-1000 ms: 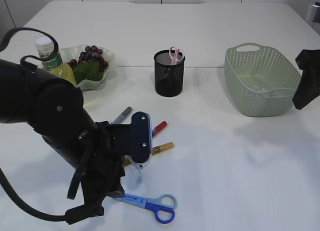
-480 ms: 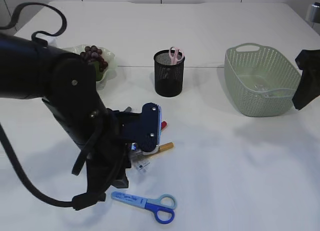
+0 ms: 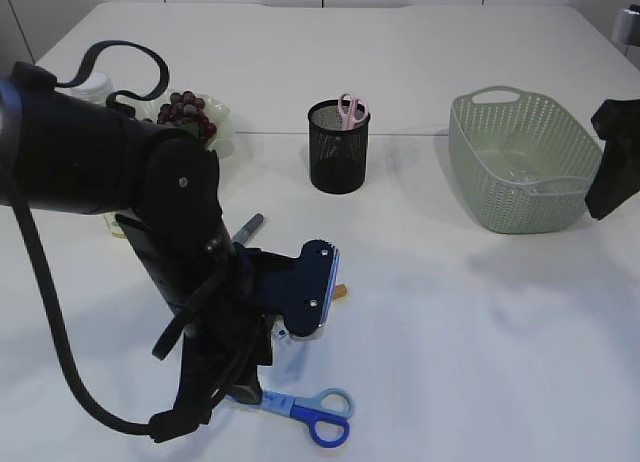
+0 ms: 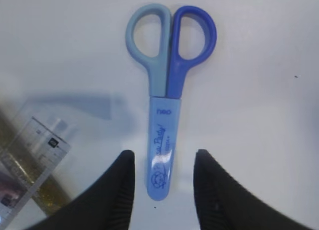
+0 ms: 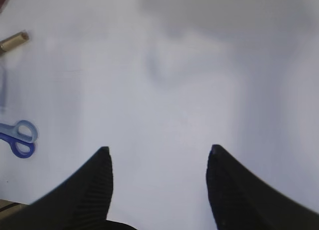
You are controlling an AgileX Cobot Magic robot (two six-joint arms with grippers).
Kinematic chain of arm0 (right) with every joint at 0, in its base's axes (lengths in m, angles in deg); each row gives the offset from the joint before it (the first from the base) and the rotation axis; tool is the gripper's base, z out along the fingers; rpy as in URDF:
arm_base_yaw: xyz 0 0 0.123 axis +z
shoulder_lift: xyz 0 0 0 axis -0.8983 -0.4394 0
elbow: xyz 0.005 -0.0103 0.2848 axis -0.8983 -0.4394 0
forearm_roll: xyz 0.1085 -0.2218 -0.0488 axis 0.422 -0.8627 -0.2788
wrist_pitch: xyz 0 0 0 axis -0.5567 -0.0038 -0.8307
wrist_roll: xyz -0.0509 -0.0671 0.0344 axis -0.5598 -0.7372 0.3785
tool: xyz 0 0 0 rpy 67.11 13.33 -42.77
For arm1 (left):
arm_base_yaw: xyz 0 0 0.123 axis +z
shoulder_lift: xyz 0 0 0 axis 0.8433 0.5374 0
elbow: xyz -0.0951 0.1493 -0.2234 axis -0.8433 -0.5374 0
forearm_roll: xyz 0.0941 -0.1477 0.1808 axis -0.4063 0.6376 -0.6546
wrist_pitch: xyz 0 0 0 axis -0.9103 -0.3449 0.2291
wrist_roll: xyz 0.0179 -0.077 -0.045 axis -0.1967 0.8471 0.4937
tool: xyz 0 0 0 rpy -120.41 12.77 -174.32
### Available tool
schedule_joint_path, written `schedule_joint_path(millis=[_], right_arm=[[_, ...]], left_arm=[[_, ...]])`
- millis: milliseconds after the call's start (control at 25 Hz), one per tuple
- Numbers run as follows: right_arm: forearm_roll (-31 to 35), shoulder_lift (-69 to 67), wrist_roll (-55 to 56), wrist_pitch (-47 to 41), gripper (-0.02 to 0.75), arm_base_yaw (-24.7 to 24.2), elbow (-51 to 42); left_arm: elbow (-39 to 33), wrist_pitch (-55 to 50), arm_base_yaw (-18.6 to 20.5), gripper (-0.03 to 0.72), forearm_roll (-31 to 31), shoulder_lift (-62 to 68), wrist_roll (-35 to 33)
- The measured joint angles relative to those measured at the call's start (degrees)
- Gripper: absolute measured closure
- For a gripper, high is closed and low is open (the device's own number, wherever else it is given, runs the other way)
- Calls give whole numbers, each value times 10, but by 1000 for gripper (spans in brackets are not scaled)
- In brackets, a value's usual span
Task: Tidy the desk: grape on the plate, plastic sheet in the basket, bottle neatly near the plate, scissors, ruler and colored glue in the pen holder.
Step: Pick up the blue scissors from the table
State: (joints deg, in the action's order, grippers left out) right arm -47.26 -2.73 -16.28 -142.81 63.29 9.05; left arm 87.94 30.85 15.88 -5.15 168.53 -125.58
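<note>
The left tool (image 4: 162, 182) hangs spread over the blue scissors (image 4: 167, 85), its fingers either side of the sheathed blade tip, near the worktop's (image 3: 450, 322) front edge. The right tool (image 5: 158, 182) is spread and empty.

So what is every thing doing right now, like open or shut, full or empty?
Blue scissors: shut, flat on the table, not held.
Left hand: open, fingers either side of the scissors' blade end.
Right hand: open, holding nothing.
Pen holder: upright, pink scissors inside.
Basket: upright, contents unclear.
Plate: grapes on it.
</note>
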Motion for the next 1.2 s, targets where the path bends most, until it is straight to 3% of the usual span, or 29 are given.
schedule_joint_path(millis=[360, 880, 1200], right_arm=[[0, 0, -3, 0, 267, 0, 0], [0, 0, -4, 0, 267, 0, 0], [0, 0, -4, 0, 267, 0, 0]], left_arm=[[0, -37, 0, 398, 1, 0, 0], [0, 10, 0, 397, 1, 0, 0], [0, 22, 0, 344, 5, 2, 0]])
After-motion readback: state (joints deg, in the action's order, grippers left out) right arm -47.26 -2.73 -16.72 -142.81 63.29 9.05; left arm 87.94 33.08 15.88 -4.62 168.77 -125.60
